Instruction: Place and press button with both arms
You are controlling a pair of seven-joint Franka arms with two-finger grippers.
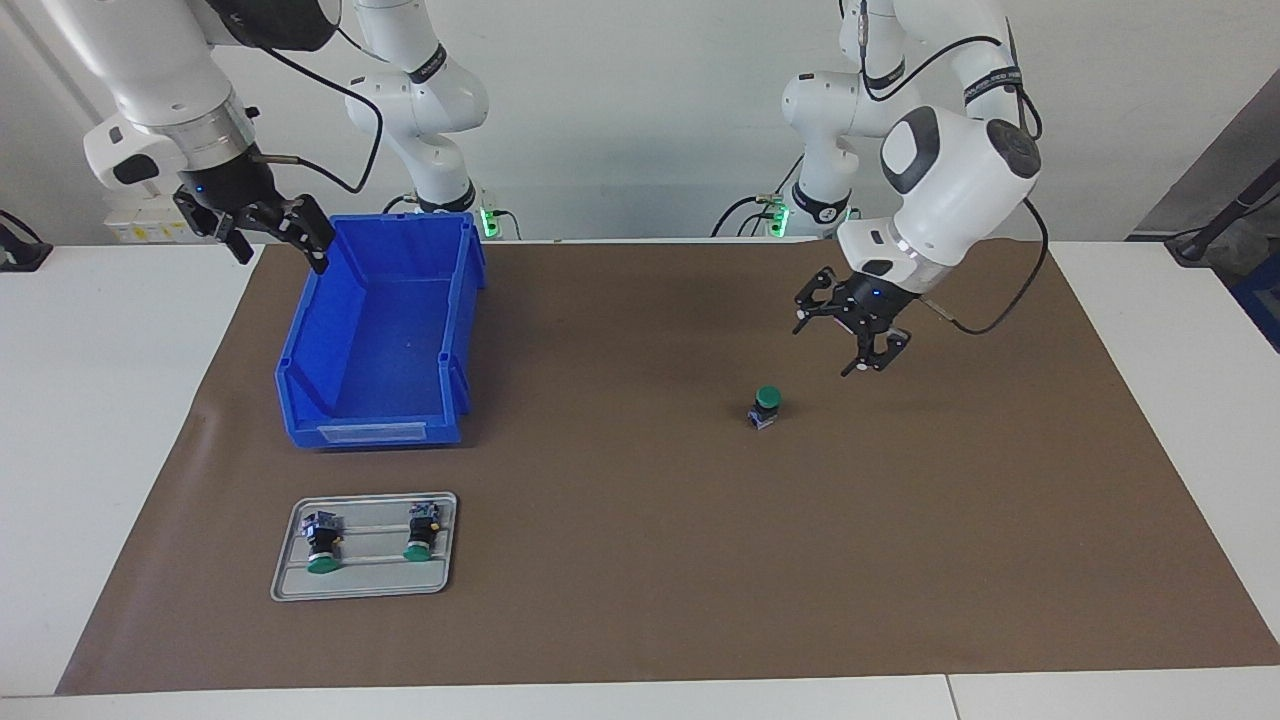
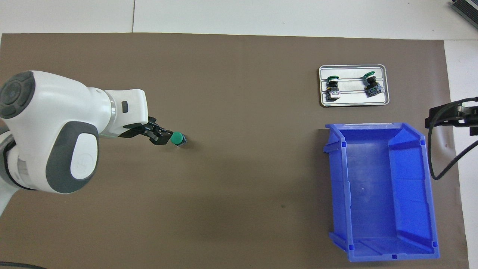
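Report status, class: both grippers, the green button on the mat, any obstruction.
Left gripper open, raised beside the button, not touching. Right gripper open, waiting by the blue bin. Button upright on mat. Nothing obstructing.

Both arms [image 1: 940,170] are white with rounded joints, grey caps, black bands with small lettering and silver wrist rings. Black cables [image 1: 1000,300] run along them. The grippers [image 1: 868,345] are black.

White tabletop [image 1: 110,400] with a brown mat [image 1: 640,520] over most of it. Plain white wall [image 1: 640,110] at 12 o'clock. Green indicator lights [image 1: 487,218] near the wall's base.
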